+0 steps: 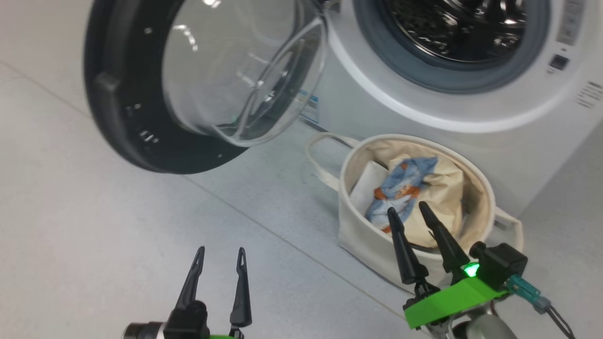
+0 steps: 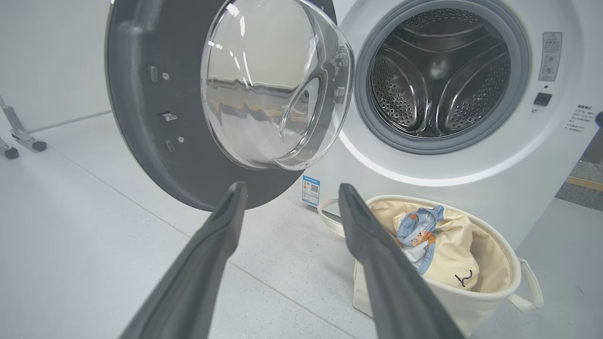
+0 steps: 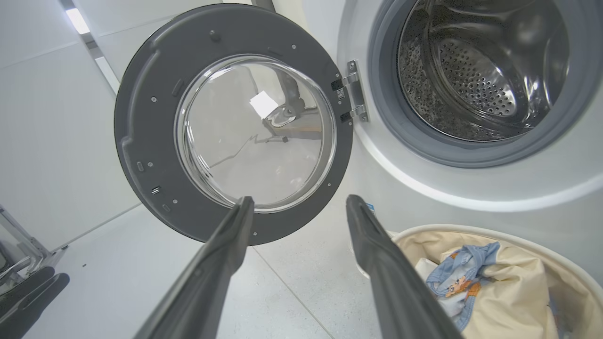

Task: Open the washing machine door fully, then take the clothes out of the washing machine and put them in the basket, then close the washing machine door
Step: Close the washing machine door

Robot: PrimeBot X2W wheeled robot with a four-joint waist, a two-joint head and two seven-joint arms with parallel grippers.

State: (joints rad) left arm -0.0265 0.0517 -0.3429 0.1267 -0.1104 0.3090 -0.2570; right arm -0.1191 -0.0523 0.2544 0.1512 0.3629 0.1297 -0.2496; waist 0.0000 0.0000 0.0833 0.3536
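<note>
The washing machine (image 1: 471,122) (image 2: 494,197) (image 3: 471,183) stands with its drum (image 2: 438,75) showing bare metal. Its door (image 1: 141,117) (image 2: 155,117) (image 3: 150,141), black-rimmed with a clear glass bowl, hangs swung wide to the left. The basket (image 1: 358,235) (image 2: 471,306) (image 3: 579,282) sits on the floor below the drum opening and holds the clothes (image 1: 400,188) (image 2: 424,235) (image 3: 461,278), a light blue printed garment and a cream one. My right gripper (image 1: 408,208) (image 3: 299,202) is open over the basket's near rim. My left gripper (image 1: 221,251) (image 2: 289,188) is open over bare floor, left of the basket.
Pale tiled floor (image 1: 94,235) spreads out left of the machine. A metal frame on castors (image 2: 19,136) (image 3: 23,245) stands by the far left wall. A blue-white label (image 2: 311,189) sits low on the machine's front.
</note>
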